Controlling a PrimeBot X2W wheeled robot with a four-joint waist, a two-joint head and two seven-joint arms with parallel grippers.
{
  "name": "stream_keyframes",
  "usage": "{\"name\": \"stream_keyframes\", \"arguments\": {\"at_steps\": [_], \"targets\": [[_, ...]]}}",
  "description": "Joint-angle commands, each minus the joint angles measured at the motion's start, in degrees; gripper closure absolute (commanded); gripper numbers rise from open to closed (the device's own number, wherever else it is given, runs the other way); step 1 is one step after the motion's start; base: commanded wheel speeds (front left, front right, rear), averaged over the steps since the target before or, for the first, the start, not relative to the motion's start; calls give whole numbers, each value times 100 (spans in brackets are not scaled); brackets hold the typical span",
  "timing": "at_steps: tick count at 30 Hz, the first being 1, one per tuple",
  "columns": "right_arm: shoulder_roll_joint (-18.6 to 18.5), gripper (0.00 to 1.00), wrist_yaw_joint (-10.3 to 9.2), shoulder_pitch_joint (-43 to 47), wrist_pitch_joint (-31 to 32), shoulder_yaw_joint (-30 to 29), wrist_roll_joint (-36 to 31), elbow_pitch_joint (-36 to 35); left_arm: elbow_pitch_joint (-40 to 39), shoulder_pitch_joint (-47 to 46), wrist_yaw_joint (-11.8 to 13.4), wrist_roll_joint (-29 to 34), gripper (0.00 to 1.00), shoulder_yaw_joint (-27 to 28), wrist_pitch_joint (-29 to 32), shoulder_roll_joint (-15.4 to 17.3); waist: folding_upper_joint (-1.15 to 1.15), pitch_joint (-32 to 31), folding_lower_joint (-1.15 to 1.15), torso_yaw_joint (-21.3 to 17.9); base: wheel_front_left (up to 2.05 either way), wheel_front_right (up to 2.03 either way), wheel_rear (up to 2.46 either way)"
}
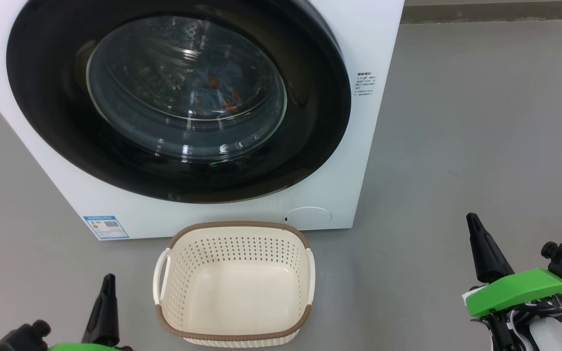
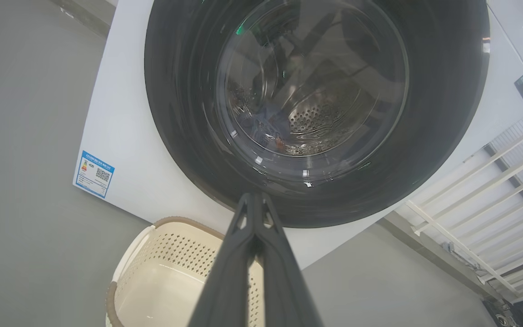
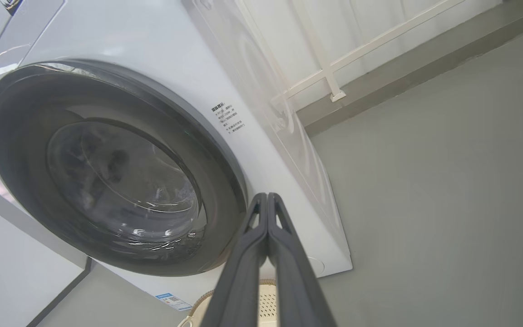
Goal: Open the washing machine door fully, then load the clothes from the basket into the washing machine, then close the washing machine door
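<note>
Across the upper left of the frame stands the washing machine (image 1: pixel 369 146), the washing machine door (image 1: pixel 186 92) shut; the basket (image 1: pixel 234 243) sits below at bottom centre, the clothes (image 1: pixel 217 90) behind the door glass. At lower left the left gripper (image 1: pixel 109 280) and at lower right the right gripper (image 1: pixel 473 222) have jaws pressed together.

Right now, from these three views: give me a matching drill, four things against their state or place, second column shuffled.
Things
1. washing machine door
2. clothes
3. basket
4. left gripper

States or places
a. empty, on the floor
b. shut, nothing held
c. closed on the washing machine
d. inside the drum

Pairs: 1-c, 2-d, 3-a, 4-b
</note>
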Motion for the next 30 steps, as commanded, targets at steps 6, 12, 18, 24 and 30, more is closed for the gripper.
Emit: {"name": "stream_keyframes", "arguments": {"at_steps": [6, 12, 18, 24, 30], "targets": [[-4, 100, -5, -71, 127, -97, 422, -177, -149, -177, -15, -377, 100, 183, 111, 21, 0, -12, 0, 8, 0, 0, 0], [35, 100, -6, -53, 227, -170, 736, -192, -156, -188, -18, -654, 100, 252, 210, -16, 0, -23, 0, 16, 0, 0, 0], [82, 100, -7, -33, 343, -256, 1102, -209, -164, -201, -20, -978, 100, 332, 325, -59, 0, -36, 0, 26, 0, 0, 0], [122, 100, -8, -15, 444, -330, 1414, -224, -171, -212, -23, -1256, 100, 400, 424, -96, 0, -48, 0, 34, 0, 0, 0], [163, 100, -8, 3, 544, -405, 1723, -239, -178, -223, -25, -1531, 100, 468, 523, -133, 0, -59, 0, 42, 0, 0, 0]]}}
